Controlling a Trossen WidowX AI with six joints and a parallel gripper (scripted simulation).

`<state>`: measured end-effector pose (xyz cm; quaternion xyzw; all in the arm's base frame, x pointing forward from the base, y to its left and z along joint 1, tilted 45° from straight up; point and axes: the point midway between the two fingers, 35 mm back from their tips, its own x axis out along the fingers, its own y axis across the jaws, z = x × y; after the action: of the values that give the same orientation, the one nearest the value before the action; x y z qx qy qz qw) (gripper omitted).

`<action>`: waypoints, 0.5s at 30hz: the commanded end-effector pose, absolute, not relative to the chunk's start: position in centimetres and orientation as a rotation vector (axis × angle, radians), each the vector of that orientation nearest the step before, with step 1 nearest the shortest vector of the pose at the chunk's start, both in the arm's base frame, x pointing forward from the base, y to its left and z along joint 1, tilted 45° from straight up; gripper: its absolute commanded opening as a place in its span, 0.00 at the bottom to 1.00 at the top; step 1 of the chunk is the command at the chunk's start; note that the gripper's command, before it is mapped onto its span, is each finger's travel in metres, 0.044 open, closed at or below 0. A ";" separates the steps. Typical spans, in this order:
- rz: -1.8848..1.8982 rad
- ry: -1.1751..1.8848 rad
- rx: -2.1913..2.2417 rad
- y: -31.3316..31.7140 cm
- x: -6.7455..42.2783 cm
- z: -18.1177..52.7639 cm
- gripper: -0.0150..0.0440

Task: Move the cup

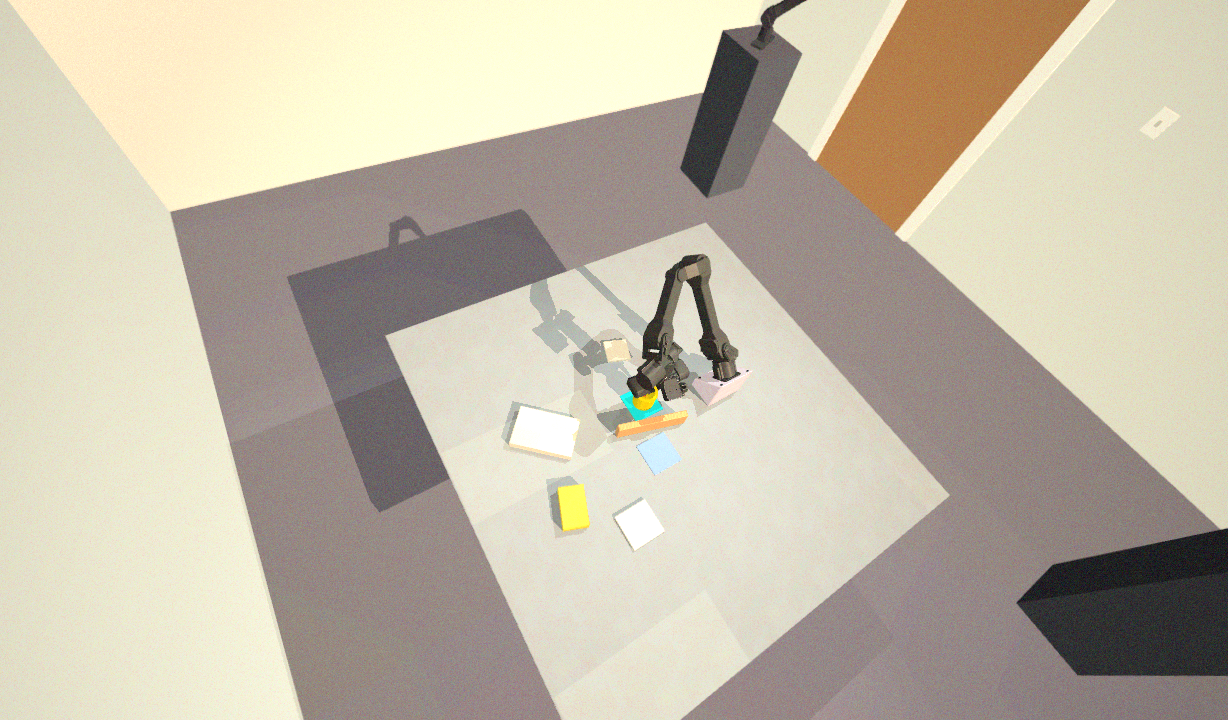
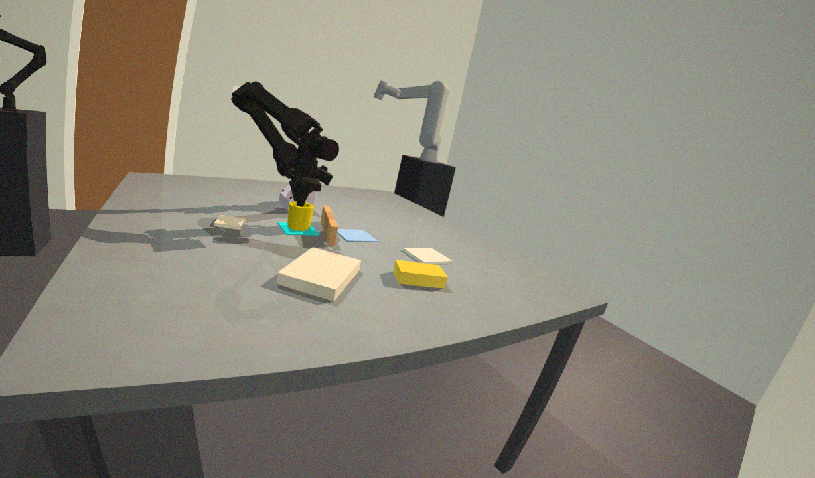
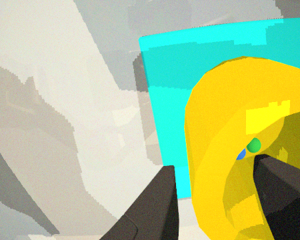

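Note:
The yellow cup (image 1: 644,402) (image 2: 299,217) (image 3: 207,133) stands upright on the cyan pad (image 1: 642,414) (image 2: 309,232) (image 3: 170,67). A green marble (image 3: 253,145) and a partly hidden blue marble (image 3: 242,154) lie inside it; more of the cup's inside is hidden. My gripper (image 2: 300,204) (image 3: 215,171) is open at the cup's rim. One finger is outside the wall and the other inside the mouth, with gaps between the fingers and the wall. The light blue pad (image 1: 658,454) (image 2: 357,235) lies on the other side of the orange barrier.
The upright orange barrier (image 1: 651,424) (image 2: 329,226) stands close beside the cyan pad. A large cream box (image 1: 545,432) (image 2: 318,273), a yellow block (image 1: 573,507) (image 2: 420,274), a white tile (image 1: 639,523) (image 2: 427,255) and a small beige block (image 1: 615,350) (image 2: 229,222) lie around.

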<state>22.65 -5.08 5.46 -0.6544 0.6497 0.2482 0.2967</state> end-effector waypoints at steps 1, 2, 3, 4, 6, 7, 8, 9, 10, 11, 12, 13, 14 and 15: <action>0.661 1.726 -1.733 -4.6 22.7 5.8 0.50; 0.661 1.726 -1.733 -4.6 22.7 5.9 0.50; 0.661 1.726 -1.733 -4.5 22.7 6.0 0.50; 0.661 1.727 -1.733 -4.4 22.7 6.1 0.50; 0.661 1.727 -1.733 -4.2 22.7 6.3 0.50; 0.661 1.727 -1.733 -4.1 22.7 6.3 0.50; 0.661 1.727 -1.734 -4.0 22.7 6.4 0.50; 0.661 1.727 -1.734 -3.9 22.7 6.5 0.50; 0.661 1.728 -1.734 -3.8 22.7 6.6 0.50; 0.661 1.728 -1.734 -3.7 22.7 6.7 0.50; 0.661 1.728 -1.734 -3.6 22.7 6.8 0.50; 0.661 1.728 -1.734 -3.6 22.7 6.9 0.50; 0.661 1.728 -1.734 -3.5 22.7 7.0 0.50; 0.661 1.729 -1.734 -3.4 22.7 7.0 0.50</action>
<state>22.71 -3.70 6.80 -0.6546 0.6497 0.2482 0.2962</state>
